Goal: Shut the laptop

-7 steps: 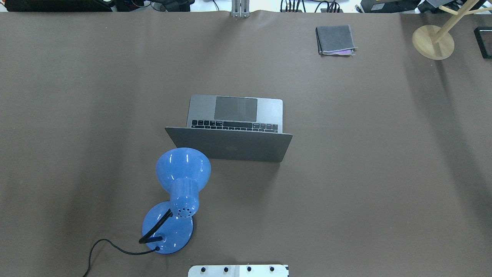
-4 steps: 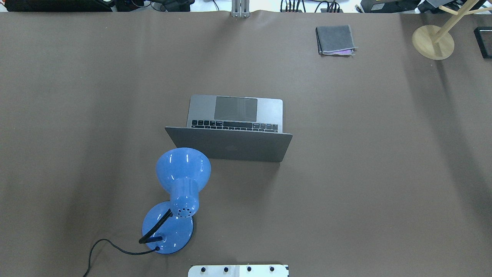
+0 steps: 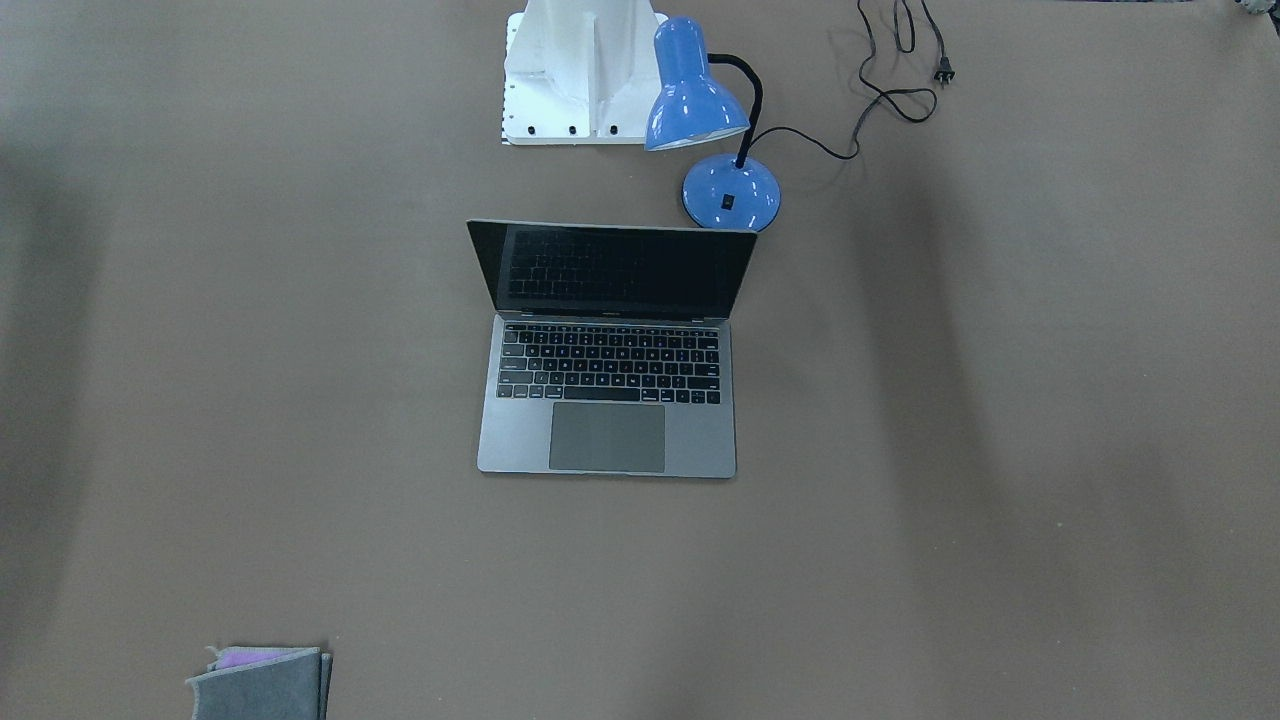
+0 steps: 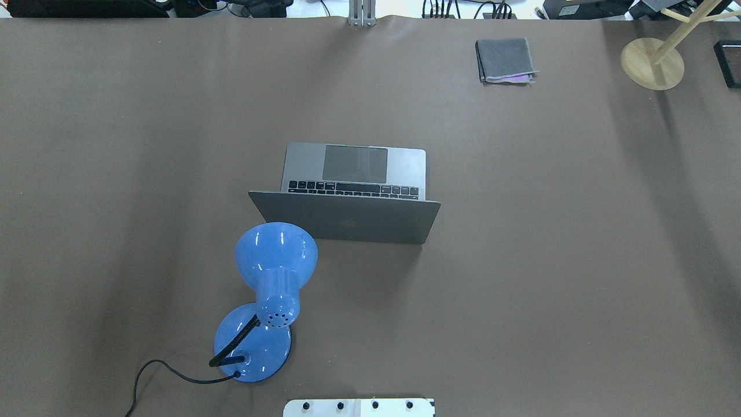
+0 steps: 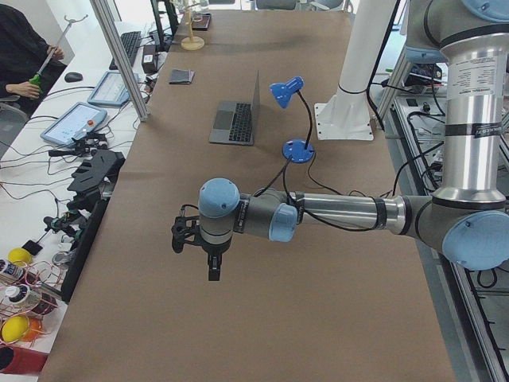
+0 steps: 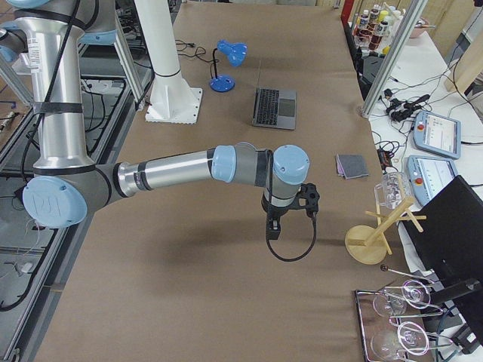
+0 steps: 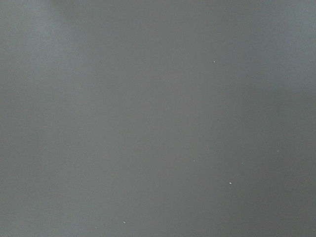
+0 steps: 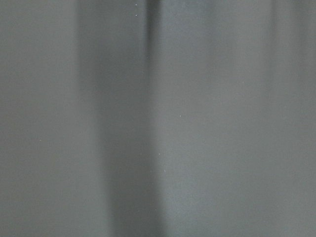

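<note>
The space-grey laptop [image 4: 347, 223] stands open at mid-table, its lid upright and its back toward the robot's base. The front-facing view shows its black screen, keyboard and trackpad [image 3: 608, 400]. It also shows in the exterior left view [image 5: 235, 123] and the exterior right view [image 6: 275, 108]. My left gripper [image 5: 215, 269] hangs over bare table far from the laptop, toward the table's left end. My right gripper [image 6: 272, 226] hangs over bare table toward the right end. Both show only in the side views, so I cannot tell if they are open or shut. Both wrist views show only table cover.
A blue desk lamp [image 4: 275, 255] stands just behind the laptop's lid on the robot's left, its shade close to the lid's corner and its cord [image 3: 880, 90] trailing off. A folded grey cloth [image 4: 505, 59] and a wooden stand [image 4: 652, 62] are at the far right.
</note>
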### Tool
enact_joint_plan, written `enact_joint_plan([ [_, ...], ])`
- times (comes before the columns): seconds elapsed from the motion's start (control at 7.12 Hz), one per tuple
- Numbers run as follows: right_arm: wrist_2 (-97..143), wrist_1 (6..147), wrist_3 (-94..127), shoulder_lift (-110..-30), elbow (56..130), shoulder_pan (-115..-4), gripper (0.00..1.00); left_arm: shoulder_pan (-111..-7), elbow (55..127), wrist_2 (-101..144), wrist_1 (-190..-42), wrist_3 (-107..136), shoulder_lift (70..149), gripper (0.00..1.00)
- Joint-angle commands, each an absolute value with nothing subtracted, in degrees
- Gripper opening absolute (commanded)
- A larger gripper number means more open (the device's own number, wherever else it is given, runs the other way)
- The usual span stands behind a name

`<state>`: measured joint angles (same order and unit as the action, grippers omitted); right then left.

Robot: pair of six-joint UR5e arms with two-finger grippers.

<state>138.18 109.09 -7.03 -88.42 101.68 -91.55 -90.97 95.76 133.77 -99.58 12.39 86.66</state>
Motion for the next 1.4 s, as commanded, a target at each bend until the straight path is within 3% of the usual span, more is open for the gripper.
enact_joint_plan([
  [0.0,138.3,109.1,-7.0,-88.4,101.8,-91.5,1.00,-91.0,95.7,133.7,-99.6,12.3,86.7,0.98],
  [1.26,138.3,109.2,-7.0,-86.9,101.3,-91.2,1.00,-91.0,95.7,133.7,-99.7,11.8,86.4,0.98],
])
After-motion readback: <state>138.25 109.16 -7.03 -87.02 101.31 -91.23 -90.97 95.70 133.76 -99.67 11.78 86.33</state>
